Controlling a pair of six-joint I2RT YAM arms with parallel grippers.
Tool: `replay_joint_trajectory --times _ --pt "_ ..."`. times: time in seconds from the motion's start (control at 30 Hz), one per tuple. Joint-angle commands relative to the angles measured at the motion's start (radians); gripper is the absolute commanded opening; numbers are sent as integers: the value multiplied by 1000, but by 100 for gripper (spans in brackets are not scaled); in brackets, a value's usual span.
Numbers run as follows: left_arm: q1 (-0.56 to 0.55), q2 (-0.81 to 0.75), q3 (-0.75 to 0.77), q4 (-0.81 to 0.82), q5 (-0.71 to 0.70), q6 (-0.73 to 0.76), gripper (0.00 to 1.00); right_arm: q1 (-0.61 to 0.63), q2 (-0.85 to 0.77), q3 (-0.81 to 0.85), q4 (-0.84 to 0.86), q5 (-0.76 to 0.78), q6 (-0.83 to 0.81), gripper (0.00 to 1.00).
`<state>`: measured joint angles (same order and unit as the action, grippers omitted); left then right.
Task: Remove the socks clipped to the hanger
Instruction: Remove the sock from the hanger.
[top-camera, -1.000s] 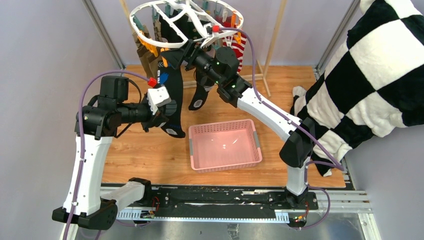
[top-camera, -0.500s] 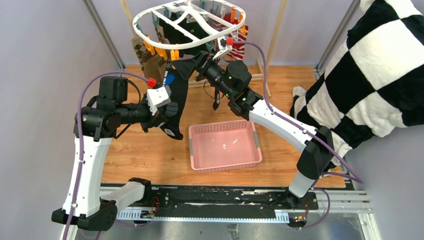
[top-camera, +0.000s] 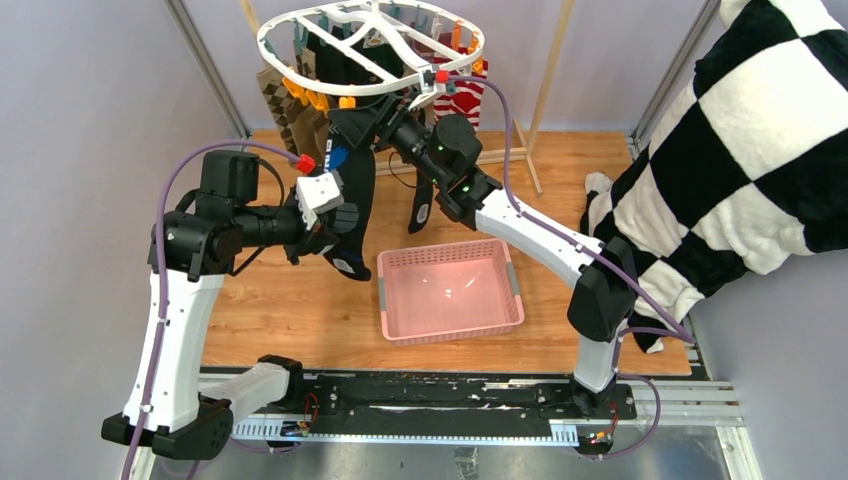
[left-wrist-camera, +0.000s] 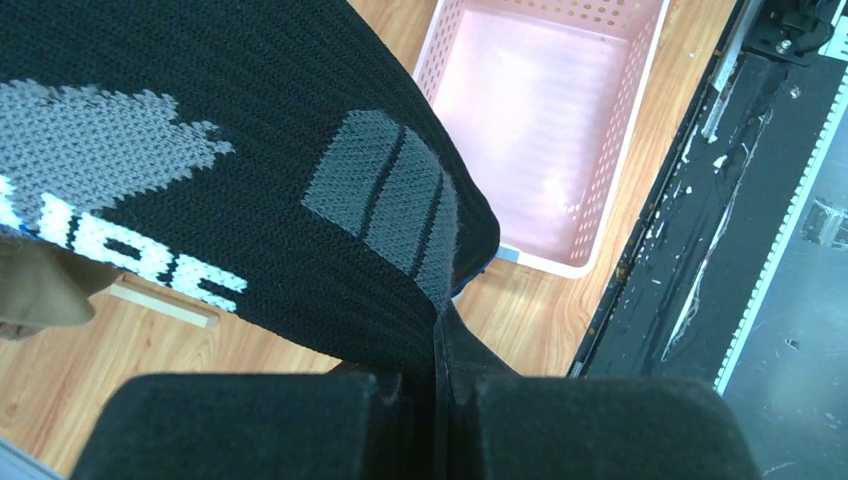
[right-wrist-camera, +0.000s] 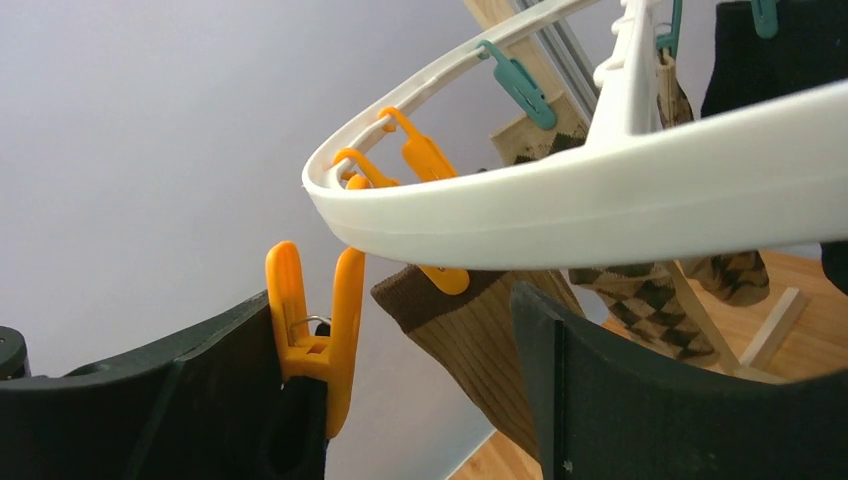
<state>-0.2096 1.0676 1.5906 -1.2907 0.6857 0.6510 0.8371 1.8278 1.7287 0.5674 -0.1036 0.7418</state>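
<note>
The white oval hanger (top-camera: 272, 52) hangs at the back with orange and teal clips. My left gripper (top-camera: 338, 228) is shut on the lower part of a black-and-blue sock (top-camera: 352, 195), which runs up toward the ring. In the left wrist view the gripper (left-wrist-camera: 437, 390) pinches the black sock (left-wrist-camera: 230, 150). My right gripper (top-camera: 362, 118) is raised just under the ring's front rim. In the right wrist view it (right-wrist-camera: 420, 400) is open, and an orange clip (right-wrist-camera: 310, 335) holding black fabric sits by its left finger. A tan sock (right-wrist-camera: 480, 345) and an argyle sock (right-wrist-camera: 640, 290) hang behind the ring (right-wrist-camera: 600, 200).
A pink slotted basket (top-camera: 440, 251) lies on the wooden floor below the hanger, also in the left wrist view (left-wrist-camera: 640, 100). A big black-and-white checkered cloth (top-camera: 740, 120) hangs at the right. Wooden rack posts (top-camera: 545, 95) stand behind. A red-and-white striped sock (top-camera: 470, 98) hangs at the back.
The right gripper has moved left and back under the ring's front rim. The hanger has swung left. The left gripper still holds the sock in about the same place.
</note>
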Motion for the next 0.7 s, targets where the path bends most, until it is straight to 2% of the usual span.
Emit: replay_joint_trajectory --times 0.0,0.17,0.43,0.5,0.6,0.67 --pt "-17 3 26 -16 10 -15 0 16 9 28 131 43 -4 80" --pt "-19 -4 16 -16 -1 -9 0 15 2 -1 209 83 -4 72" --pt "-19 -12 19 -16 -13 -5 0 14 19 26 186 61 12 57" --pt "-19 -16 17 -16 -15 -2 0 13 21 31 164 47 12 60" --pt "-19 -19 19 -16 -20 -1 0 13 6 7 152 38 10 79" --pt "-19 -21 20 -16 -20 -1 0 12 -3 -13 146 29 1 85"
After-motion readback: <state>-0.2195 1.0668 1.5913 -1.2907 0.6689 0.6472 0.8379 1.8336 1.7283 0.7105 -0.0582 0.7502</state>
